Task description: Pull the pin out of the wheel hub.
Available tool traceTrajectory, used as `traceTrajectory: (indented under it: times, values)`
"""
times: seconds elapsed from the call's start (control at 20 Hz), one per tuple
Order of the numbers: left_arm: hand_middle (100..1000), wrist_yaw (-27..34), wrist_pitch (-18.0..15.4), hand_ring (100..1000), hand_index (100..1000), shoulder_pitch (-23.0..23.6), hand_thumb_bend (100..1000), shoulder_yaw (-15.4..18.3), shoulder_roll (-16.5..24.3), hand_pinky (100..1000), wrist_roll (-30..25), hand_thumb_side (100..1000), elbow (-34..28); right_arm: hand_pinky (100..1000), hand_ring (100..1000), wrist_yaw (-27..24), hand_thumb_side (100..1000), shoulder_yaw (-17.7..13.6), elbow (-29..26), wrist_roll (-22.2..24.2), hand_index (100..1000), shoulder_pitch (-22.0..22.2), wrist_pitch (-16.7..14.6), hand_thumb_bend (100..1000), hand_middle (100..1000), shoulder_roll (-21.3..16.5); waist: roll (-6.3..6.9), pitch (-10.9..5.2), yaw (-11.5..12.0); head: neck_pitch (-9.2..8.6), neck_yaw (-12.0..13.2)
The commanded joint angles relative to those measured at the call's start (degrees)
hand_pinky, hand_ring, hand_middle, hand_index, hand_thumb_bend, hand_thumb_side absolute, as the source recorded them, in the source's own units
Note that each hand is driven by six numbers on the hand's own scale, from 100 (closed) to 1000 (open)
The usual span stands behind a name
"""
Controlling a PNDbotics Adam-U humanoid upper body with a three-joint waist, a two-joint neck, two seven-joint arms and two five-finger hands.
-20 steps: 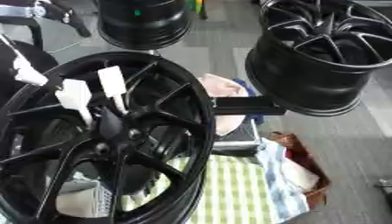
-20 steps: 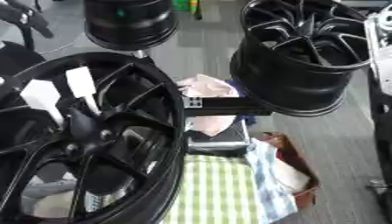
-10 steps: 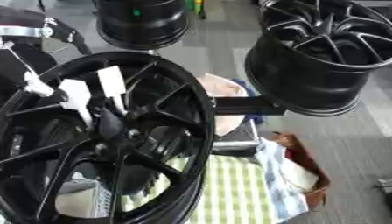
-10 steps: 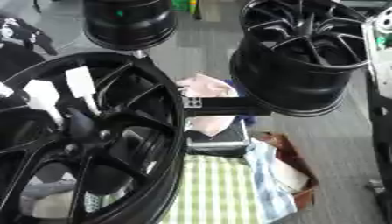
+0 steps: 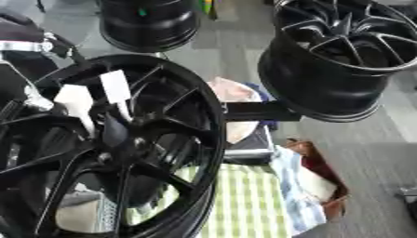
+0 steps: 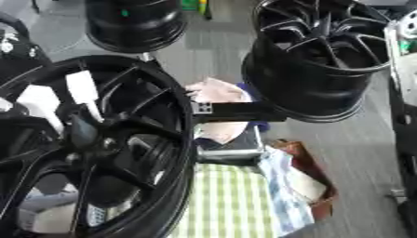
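Note:
A large black wheel hub (image 5: 122, 148) fills the lower left, its spokes facing me. Two white pins stand up from its spokes near the centre: one (image 5: 116, 88) to the right, the other (image 5: 76, 103) to the left. My left arm (image 5: 24, 44), black with a silver band, comes in from the upper left. Its hand (image 5: 32, 98) shows as a pale patch just left of the left pin, in front of the rim and spokes. A black and silver part of my right arm (image 6: 405, 56) runs along the right edge; its hand does not show.
A second black wheel (image 5: 350, 60) is mounted on a black bar (image 5: 260, 111) at the upper right, and a third (image 5: 151, 21) stands at the top. Below lie a green checked cloth (image 5: 244, 204), a pinkish rag (image 5: 232, 93) and a brown bag (image 5: 322, 186).
The left arm has come down and to the right, bringing its pale hand closer to the left white pin. The wheels and both pins have stayed put.

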Motion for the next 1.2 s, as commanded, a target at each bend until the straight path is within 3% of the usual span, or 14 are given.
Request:
traceTrajectory:
  times: [0.05,0.85,1.1,1.2]
  values:
    - [717,-0.7,-8.0,841,862,-0.7,616,0.8,0.9,865,-7.8,467,0.8,738,779,-0.6,659,-0.6,-0.9,-0.5,812,-0.8,0.0,100,711,-1.1,0.14,-0.81,-0.1,-0.78,0.0]
    - [676,-4.0,-7.8,797,833,-0.9,586,1.7,-1.0,837,-6.7,419,5.8,737,778,-2.1,674,-1.1,-1.0,-1.8,810,-0.3,-0.4,100,702,-1.0,0.1,-0.36,-0.3,-1.07,0.6]
    - [630,-3.9,-7.6,769,797,-1.1,493,1.8,-1.5,823,-6.0,387,6.6,737,777,-2.3,673,-1.3,-1.0,-2.2,809,0.0,-0.5,100,701,-1.0,0.09,-0.34,-0.4,-1.32,0.8]
    - [636,-3.3,-7.4,768,800,-1.2,496,1.7,-1.5,821,-5.8,399,6.5,737,777,-2.3,675,-1.5,-1.1,-2.4,809,0.1,-0.5,100,699,-0.9,0.1,-0.36,-0.4,-1.35,0.8]
